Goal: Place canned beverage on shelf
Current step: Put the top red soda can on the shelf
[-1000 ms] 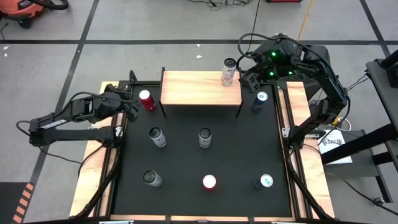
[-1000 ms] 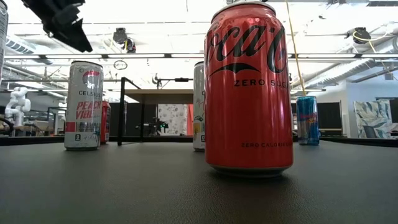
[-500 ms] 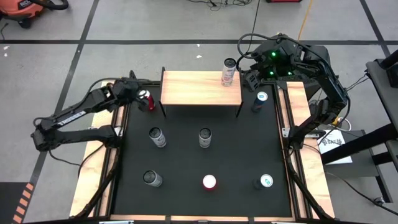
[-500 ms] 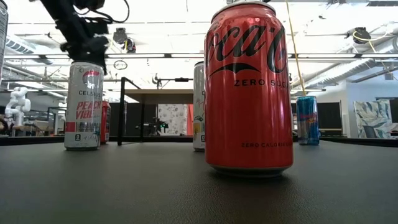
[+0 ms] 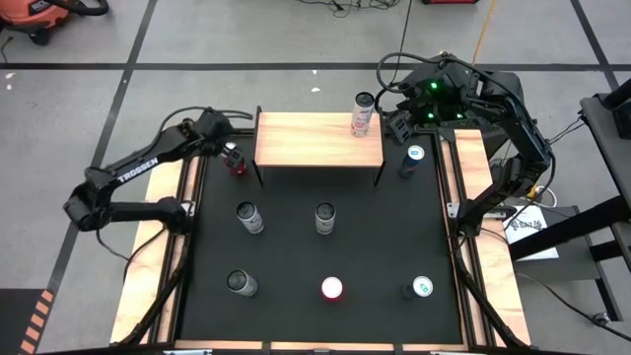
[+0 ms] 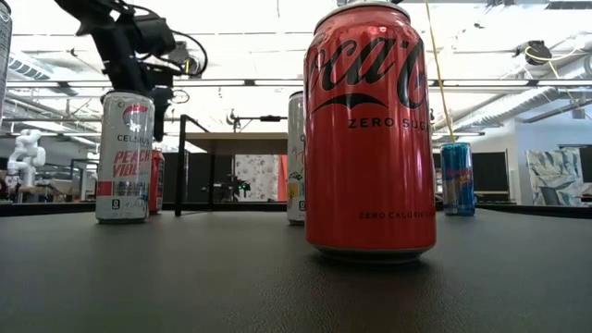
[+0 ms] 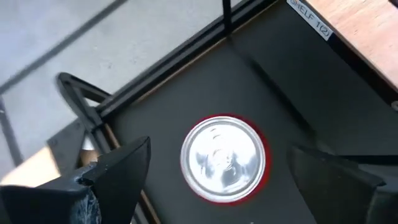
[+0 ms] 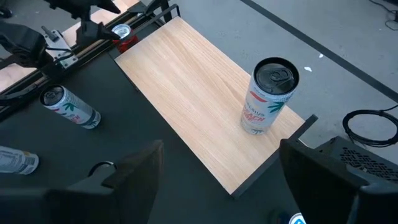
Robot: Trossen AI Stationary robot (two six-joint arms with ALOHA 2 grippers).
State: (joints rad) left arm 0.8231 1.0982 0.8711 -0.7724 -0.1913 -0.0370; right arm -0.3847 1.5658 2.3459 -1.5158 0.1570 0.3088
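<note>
shelf top mostly bare, one slim can at its far-right corner

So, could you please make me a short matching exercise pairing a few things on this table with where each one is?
Things:
1. white can
2. red can
3. blue can
4. left gripper

Places:
A. on the mat beside the shelf's right end
B. open, above the red can
C. on the shelf
D. on the mat beside the shelf's left end

Pairs: 1-C, 2-D, 3-A, 4-B
</note>
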